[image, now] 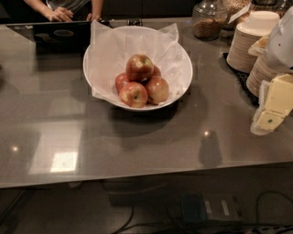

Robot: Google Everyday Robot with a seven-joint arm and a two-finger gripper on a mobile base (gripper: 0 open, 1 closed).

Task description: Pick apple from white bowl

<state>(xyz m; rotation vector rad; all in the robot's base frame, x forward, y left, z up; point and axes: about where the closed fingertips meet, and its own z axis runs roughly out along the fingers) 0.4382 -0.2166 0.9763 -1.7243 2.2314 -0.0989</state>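
The white bowl [183,64], lined with crinkled white tissue paper, stands on the grey counter at centre back. Several red-yellow apples are piled in it. The apple [139,67], the largest, sits on top of the pile with a yellow-green patch near its stem. My gripper [271,114] is at the right edge of the view, cream-coloured, well to the right of the bowl and above the counter, apart from the apples.
Stacks of beige paper plates [249,39] stand at the back right, behind my gripper. A glass jar [208,20] stands behind the bowl. A person's hands [59,13] rest by a dark laptop [55,34] at the back left. The counter's front edge [137,178] runs across the view.
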